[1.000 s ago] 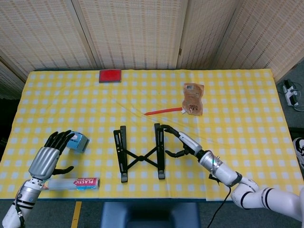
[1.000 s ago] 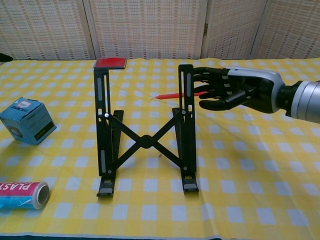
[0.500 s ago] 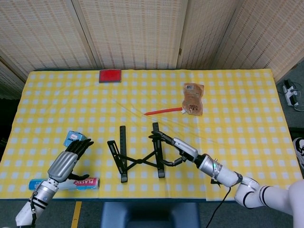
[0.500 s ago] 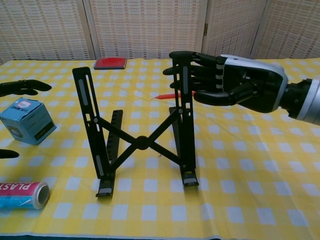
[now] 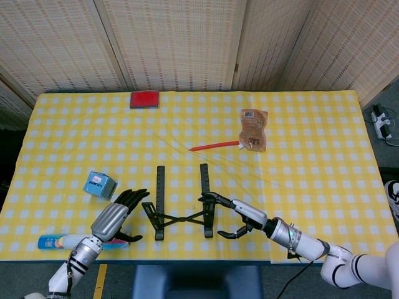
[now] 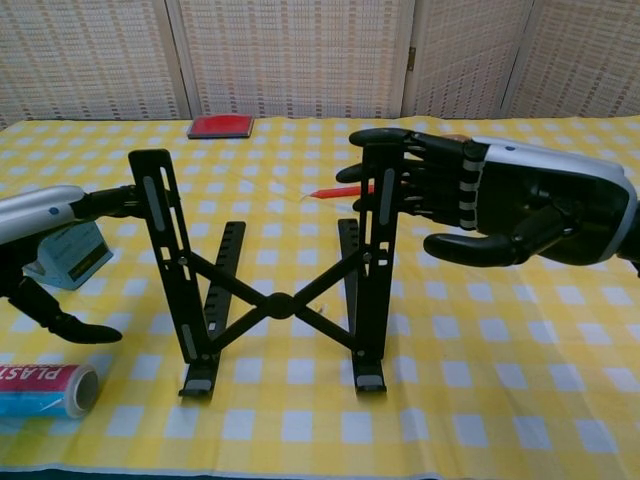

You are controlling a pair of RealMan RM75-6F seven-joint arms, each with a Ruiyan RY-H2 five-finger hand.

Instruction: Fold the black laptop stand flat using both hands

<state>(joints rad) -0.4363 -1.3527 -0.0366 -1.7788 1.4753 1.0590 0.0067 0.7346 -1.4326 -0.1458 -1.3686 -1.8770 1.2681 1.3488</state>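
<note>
The black laptop stand (image 5: pixel 181 208) (image 6: pixel 280 303) stands opened near the table's front edge, two upright bars joined by a crossed hinge. My right hand (image 5: pixel 242 215) (image 6: pixel 500 205) is on its right side, fingers (image 6: pixel 405 185) stretched flat against the top of the right bar, thumb apart below. My left hand (image 5: pixel 115 218) (image 6: pixel 40 225) reaches in from the left, fingertips (image 6: pixel 120 200) at the top of the tilted left bar; whether they touch it is unclear. Neither hand grips anything.
A blue box (image 5: pixel 100 185) (image 6: pixel 72 250) sits behind my left hand and a plastic-bag roll (image 5: pixel 62 241) (image 6: pixel 40 388) lies at the front left edge. A red stick (image 5: pixel 215 146) and a brown pouch (image 5: pixel 254 129) lie beyond the stand. A red card (image 5: pixel 144 99) is at the back.
My left hand swung in from the far left to the stand's left bar. My right hand came nearer the front with the top of the stand, whose left bar now leans outward.
</note>
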